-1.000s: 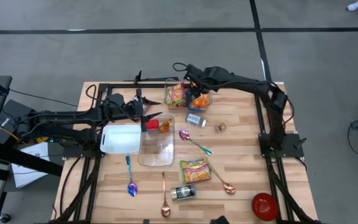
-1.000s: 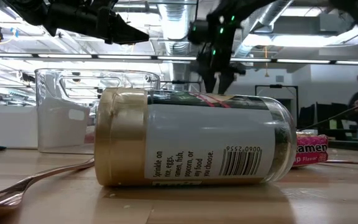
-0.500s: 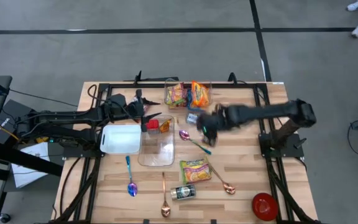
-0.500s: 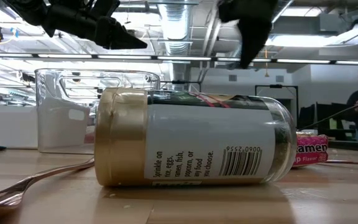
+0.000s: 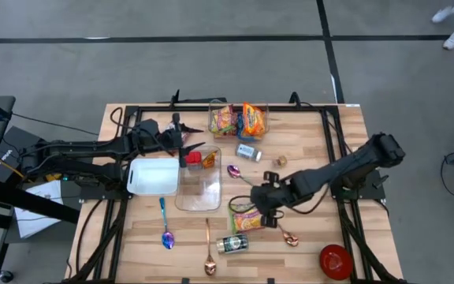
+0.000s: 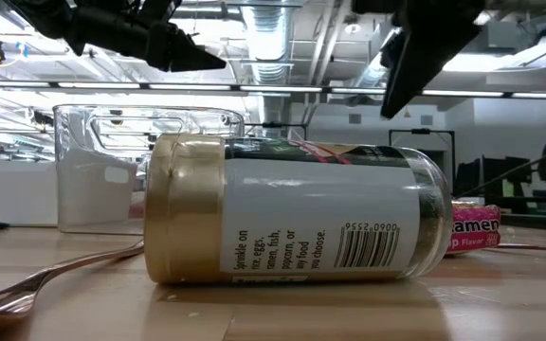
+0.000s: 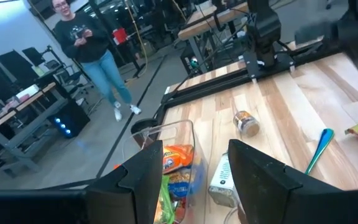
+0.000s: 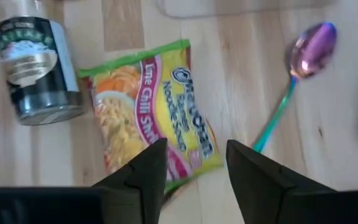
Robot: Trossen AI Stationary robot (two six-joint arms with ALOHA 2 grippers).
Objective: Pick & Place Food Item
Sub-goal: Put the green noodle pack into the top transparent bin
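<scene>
Right wrist view puts our right gripper [image 8: 191, 165], fingers apart and holding nothing, above the ramen packet [image 8: 151, 109] reading "Lime Chili Shrimp Noodle Soup". A jar [image 8: 39, 68] lies beside it, an iridescent spoon [image 8: 300, 74] opposite. Our left gripper [image 5: 198, 147] waits half-open over the clear container [image 5: 199, 185], bare wood between things.

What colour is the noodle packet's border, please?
Green, around the yellow noodle packet; clearest in the right wrist view.

noodle packet [image 5: 247, 215] beside jar [image 5: 232, 244]
</scene>
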